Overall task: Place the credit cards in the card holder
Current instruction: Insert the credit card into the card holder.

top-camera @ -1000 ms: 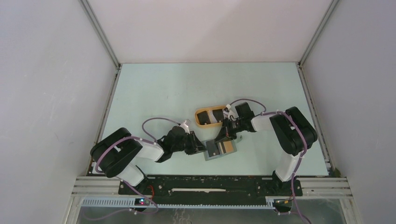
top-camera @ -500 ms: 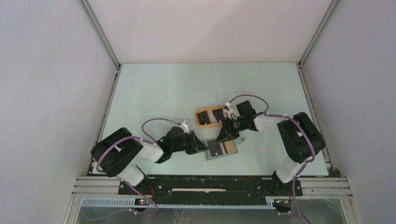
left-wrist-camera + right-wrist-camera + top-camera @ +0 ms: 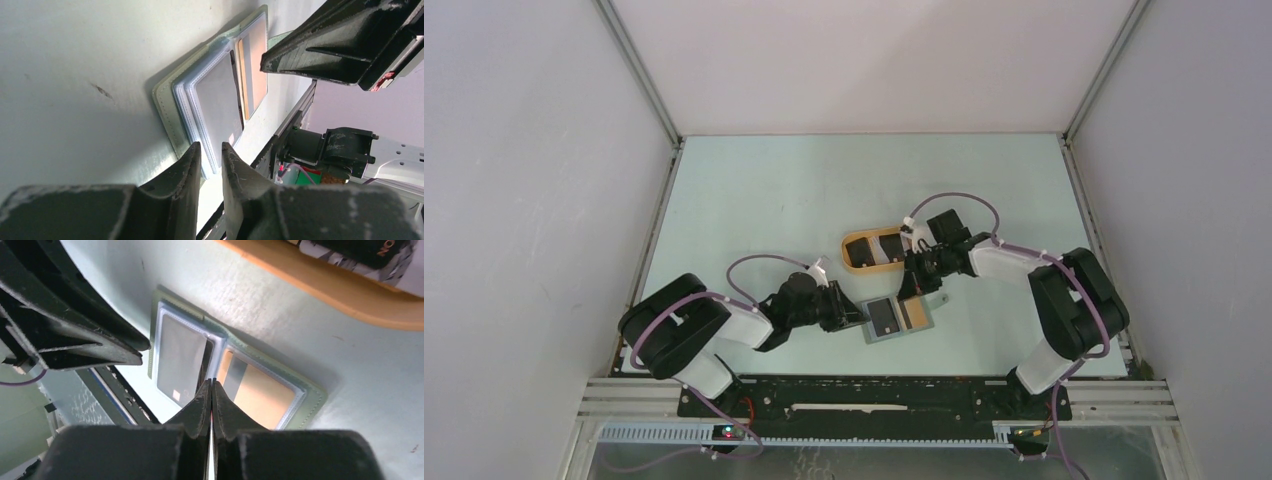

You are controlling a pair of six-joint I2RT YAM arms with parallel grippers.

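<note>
I'm looking down on the table (image 3: 754, 200), both arms bent in toward its near edge. The left arm (image 3: 724, 325) reaches in from the near-left corner, and the right arm (image 3: 1044, 290) curls round from the right edge. The tray (image 3: 851, 252) sits near the middle, with two black cards (image 3: 345, 247) lying in it. The holder (image 3: 894, 320) lies open and flat just nearer than the tray, close to the middle of the near edge.

My left gripper (image 3: 211, 147) is closed to a slit on the holder's left edge, and the clear sleeve runs in between the fingers. My right gripper (image 3: 211, 382) has its fingers pressed together above the fold, and I see nothing in them.

A grey card (image 3: 177, 352) is in one sleeve and a tan card (image 3: 262, 392) with a dark stripe is in the other.
</note>
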